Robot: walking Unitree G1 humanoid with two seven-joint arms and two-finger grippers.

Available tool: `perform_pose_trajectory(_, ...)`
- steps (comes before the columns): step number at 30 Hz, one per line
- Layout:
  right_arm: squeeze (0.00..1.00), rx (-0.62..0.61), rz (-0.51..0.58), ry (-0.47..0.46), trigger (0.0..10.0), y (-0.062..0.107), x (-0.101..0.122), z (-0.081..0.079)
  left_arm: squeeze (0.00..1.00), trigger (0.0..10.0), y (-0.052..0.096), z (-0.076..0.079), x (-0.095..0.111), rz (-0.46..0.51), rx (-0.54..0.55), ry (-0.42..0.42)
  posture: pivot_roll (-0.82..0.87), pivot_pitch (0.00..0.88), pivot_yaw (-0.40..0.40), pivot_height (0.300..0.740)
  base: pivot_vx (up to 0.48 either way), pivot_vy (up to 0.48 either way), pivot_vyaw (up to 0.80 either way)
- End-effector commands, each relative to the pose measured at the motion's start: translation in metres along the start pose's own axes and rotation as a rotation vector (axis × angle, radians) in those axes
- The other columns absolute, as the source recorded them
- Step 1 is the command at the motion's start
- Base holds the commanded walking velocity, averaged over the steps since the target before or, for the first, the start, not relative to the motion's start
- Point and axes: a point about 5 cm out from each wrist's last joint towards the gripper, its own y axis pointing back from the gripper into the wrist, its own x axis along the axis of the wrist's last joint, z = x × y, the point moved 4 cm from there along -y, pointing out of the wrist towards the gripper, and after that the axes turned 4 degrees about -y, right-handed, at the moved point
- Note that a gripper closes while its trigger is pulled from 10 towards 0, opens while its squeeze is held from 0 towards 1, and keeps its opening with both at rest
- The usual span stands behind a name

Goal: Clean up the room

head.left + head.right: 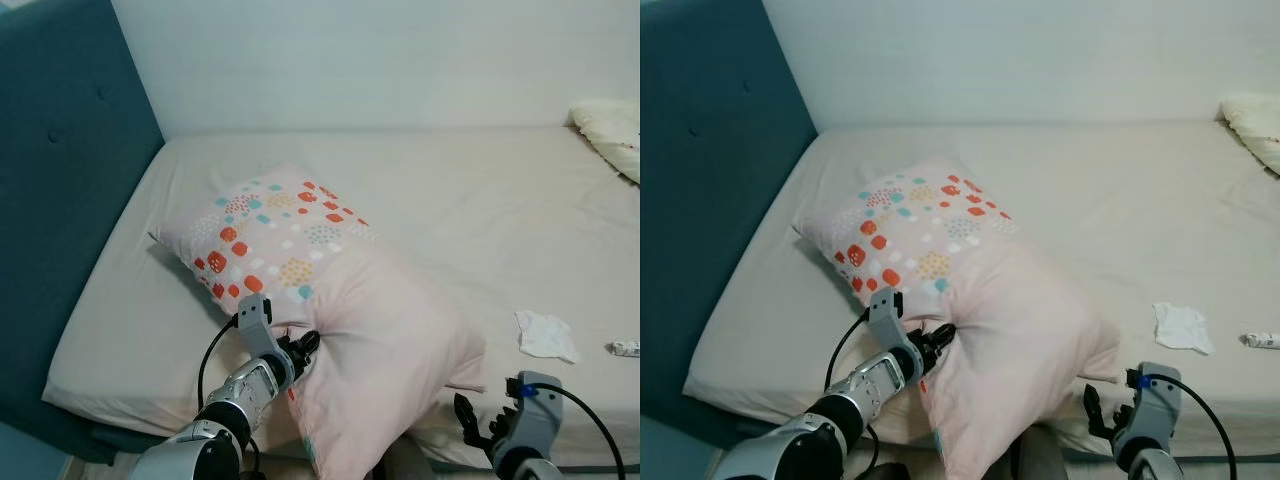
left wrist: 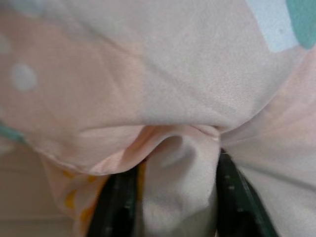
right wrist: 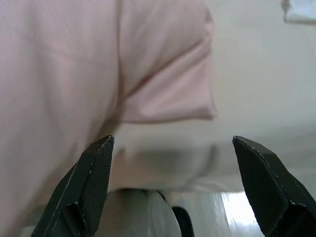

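Left gripper (image 1: pixel 306 347) clamps the pink pillow (image 1: pixel 340 310) on the bed (image 1: pixel 480 200).
Right gripper (image 1: pixel 478 425) hangs spread wide, apparently empty, beside the pillow's corner.

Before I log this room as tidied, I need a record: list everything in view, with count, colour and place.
pillow: 1, pink with red, teal and white spots at one end, on the bed's near side, its plain end hanging over the near edge
bed: 1, beige sheet, against the white wall
headboard: 1, teal, along the bed's left side
tissue: 1, white, crumpled, on the sheet right of the pillow
tube: 1, white, small, at the right edge near the tissue
bedding: 1, cream, at the far right corner
left gripper: 1, black fingers, shut on a fold of the pillow's left edge
right gripper: 1, black fingers, open, at the bed's near edge by the pillow's lower right corner
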Motion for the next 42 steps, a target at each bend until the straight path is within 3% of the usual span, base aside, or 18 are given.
perform_pose_trajectory(1, 0.00, -0.009, -0.003, -0.008, 10.0, -0.001, -0.003, 0.002, 0.00, 0.0, -0.010, 0.054, -0.034, -0.073, -0.104, 0.084, -0.16, 0.069, 0.079, 0.616, 0.000, 0.000, 0.00)
perform_pose_trajectory(8, 0.00, 0.018, 0.040, -0.008, 10.0, -0.019, 0.014, -0.010, 0.00, 0.0, -0.012, 0.063, -0.035, -0.070, -0.108, 0.148, -0.17, 0.000, 0.093, 0.616, 0.000, 0.000, 0.00)
perform_pose_trajectory(14, 0.00, 0.021, 0.063, -0.013, 10.0, -0.029, 0.023, -0.012, 0.00, 0.0, -0.017, 0.057, -0.006, -0.006, -0.084, 0.147, -0.16, 0.000, 0.098, 0.616, 0.000, 0.000, 0.00)
perform_pose_trajectory(15, 0.00, 0.021, 0.068, -0.015, 10.0, -0.030, 0.025, -0.013, 0.00, 0.0, -0.018, 0.057, 0.008, 0.018, -0.091, 0.102, -0.16, 0.000, 0.100, 0.616, 0.000, 0.000, 0.00)
perform_pose_trajectory(17, 0.00, 0.019, 0.080, -0.021, 10.0, -0.032, 0.027, -0.014, 0.00, 0.0, -0.020, 0.054, 0.057, 0.080, -0.079, -0.205, -0.17, 0.000, 0.107, 0.616, 0.000, 0.000, 0.00)
perform_pose_trajectory(21, 0.00, 0.019, 0.080, -0.021, 10.0, -0.032, 0.027, -0.014, 0.00, 0.0, -0.020, 0.054, 0.057, 0.080, -0.079, -0.205, -0.17, 0.000, 0.107, 0.616, 0.000, 0.000, 0.00)
perform_pose_trajectory(22, 0.00, 0.016, 0.085, -0.029, 10.0, -0.031, 0.028, -0.013, 0.00, 0.0, -0.018, 0.048, 0.102, 0.148, -0.013, -0.415, -0.16, 0.000, 0.107, 0.616, 0.000, 0.000, 0.00)
perform_pose_trajectory(23, 0.00, 0.016, 0.085, -0.029, 10.0, -0.031, 0.028, -0.013, 0.00, 0.0, -0.018, 0.048, 0.102, 0.148, -0.013, -0.415, -0.16, 0.000, 0.107, 0.616, 0.000, 0.000, 0.00)
perform_pose_trajectory(25, 0.00, 0.011, 0.090, -0.035, 10.0, -0.029, 0.025, -0.013, 0.00, 0.0, -0.001, 0.038, 0.185, 0.275, 0.159, -0.703, -0.17, 0.000, 0.126, 0.616, 0.000, 0.000, 0.00)
perform_pose_trajectory(26, 0.00, 0.005, 0.093, -0.043, 10.0, -0.028, 0.023, -0.012, 0.00, 0.0, 0.011, 0.030, 0.215, 0.319, 0.252, -0.788, -0.17, 0.000, 0.131, 0.616, 0.000, 0.000, 0.00)
perform_pose_trajectory(28, 0.00, 0.001, 0.095, -0.048, 10.0, -0.026, 0.022, -0.011, 0.00, 0.0, 0.018, 0.025, 0.231, 0.340, 0.307, -0.830, -0.18, 0.000, 0.132, 0.616, 0.000, 0.000, 0.00)
perform_pose_trajectory(30, 0.00, -0.005, 0.098, -0.051, 10.0, -0.022, 0.017, -0.009, 0.00, 0.0, 0.038, 0.001, 0.257, 0.365, 0.455, -0.874, -0.19, 0.000, 0.137, 0.616, 0.000, 0.000, 0.00)
perform_pose_trajectory(31, 0.00, -0.005, 0.098, -0.051, 10.0, -0.022, 0.017, -0.009, 0.00, 0.0, 0.038, 0.001, 0.257, 0.365, 0.455, -0.874, -0.19, 0.000, 0.137, 0.616, 0.000, 0.000, 0.00)
perform_pose_trajectory(33, 0.00, -0.010, 0.094, -0.049, 10.0, -0.017, 0.012, -0.006, 0.00, 0.0, 0.060, -0.028, 0.275, 0.370, 0.595, -0.887, -0.19, 0.000, 0.138, 0.616, 0.000, 0.000, 0.00)
perform_pose_trajectory(36, 0.00, -0.012, 0.087, -0.044, 10.0, -0.013, 0.009, -0.004, 0.00, 0.0, 0.080, -0.054, 0.285, 0.365, 0.710, -0.883, -0.19, 0.000, 0.137, 0.616, 0.000, 0.000, 0.00)
perform_pose_trajectory(37, 0.00, -0.012, 0.087, -0.044, 10.0, -0.013, 0.009, -0.004, 0.00, 0.0, 0.080, -0.054, 0.285, 0.365, 0.710, -0.883, -0.19, 0.000, 0.137, 0.616, 0.000, 0.000, 0.00)
perform_pose_trajectory(39, 0.00, -0.013, 0.085, -0.040, 10.0, -0.011, 0.008, -0.003, 0.00, 0.0, 0.105, -0.082, 0.294, 0.379, 0.838, -0.828, -0.20, 0.000, 0.134, 0.616, 0.000, 0.000, 0.00)
perform_pose_trajectory(42, 0.00, -0.012, 0.085, -0.038, 10.0, -0.010, 0.008, -0.003, 0.00, 0.0, 0.114, -0.090, 0.296, 0.384, 0.880, -0.811, -0.20, 0.000, 0.134, 0.616, 0.000, 0.000, 0.00)
